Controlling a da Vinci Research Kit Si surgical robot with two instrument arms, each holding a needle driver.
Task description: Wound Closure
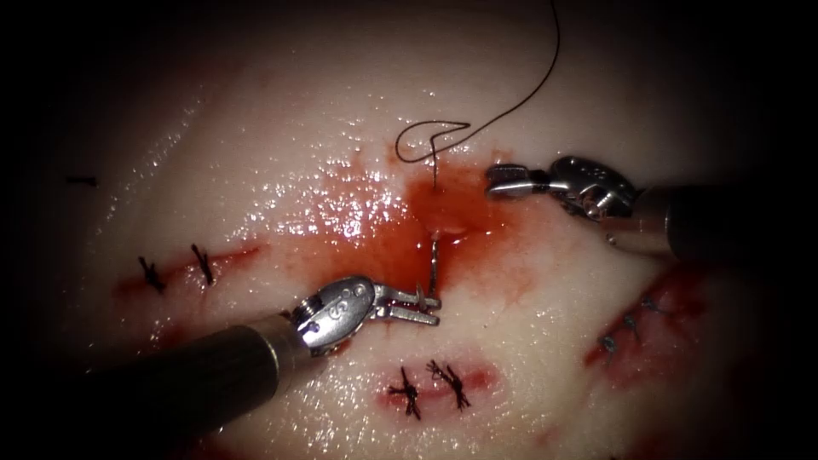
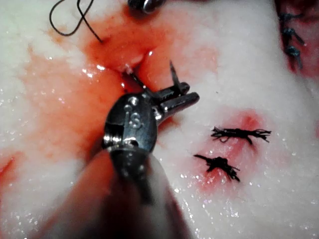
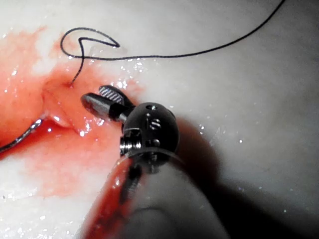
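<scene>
Tissue [image 1: 256,153] w/ red fluid [image 1: 375,243] round cut [image 1: 439,223]. My left tool [image 1: 423,307] pinches needle [image 1: 433,264] near its tip, body in tissue. Right tool [image 1: 503,181] slightly parted, holds nothing. Thread [image 1: 520,102] loops above.

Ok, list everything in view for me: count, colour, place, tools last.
Tissue: one, pale, under everything.
Cut: one, centre, lying in red fluid.
Needle: one, steel, coming out of the tissue at the cut's near edge.
Thread: one, dark, looped beyond the cut, entering the tissue there.
Finished stitches: several, dark, on other cuts around.
Left tool: gripping the needle's free end.
Right tool: holding nothing, right of the cut.
</scene>
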